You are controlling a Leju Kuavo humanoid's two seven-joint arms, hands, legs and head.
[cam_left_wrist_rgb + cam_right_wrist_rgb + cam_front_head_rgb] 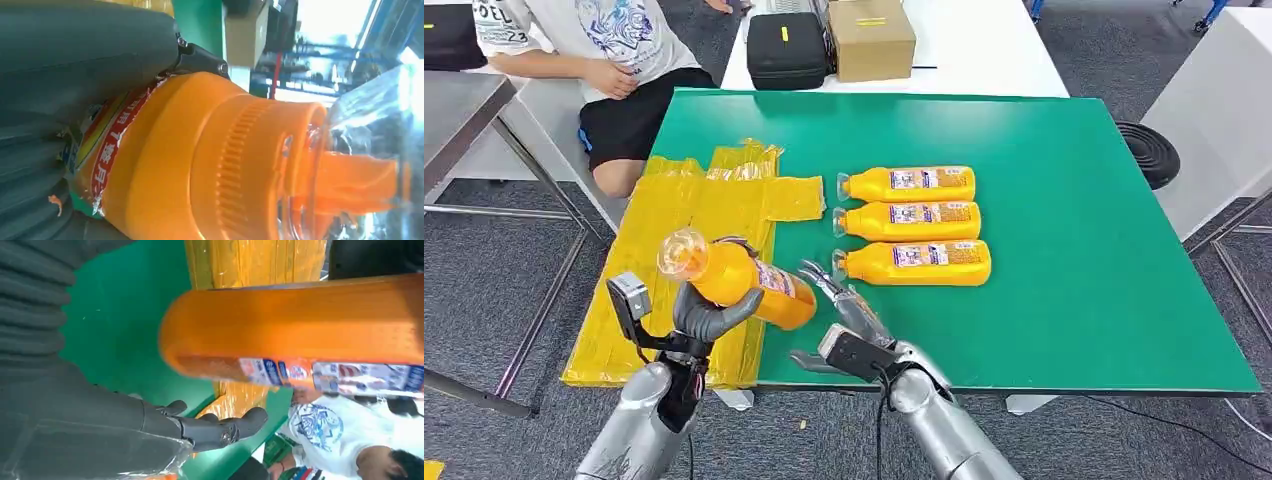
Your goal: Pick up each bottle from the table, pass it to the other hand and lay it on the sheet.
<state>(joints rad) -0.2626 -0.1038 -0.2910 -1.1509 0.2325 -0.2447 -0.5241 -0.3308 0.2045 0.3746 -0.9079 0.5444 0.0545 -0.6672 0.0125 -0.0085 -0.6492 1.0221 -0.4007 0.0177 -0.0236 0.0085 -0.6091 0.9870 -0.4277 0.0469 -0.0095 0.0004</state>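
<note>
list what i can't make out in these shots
- Label text on the three bottles lying on the green table: too small in the head view.
- Held bottle's label: partly hidden by the left hand fingers in the left wrist view.
- Held bottle's cap end: cut off in the right wrist view.
- Right hand palm: faces away.

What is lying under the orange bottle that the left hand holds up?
Below the held bottle are the yellow sheet and the green table edge. The left hand covers part of the sheet beneath it.
</note>
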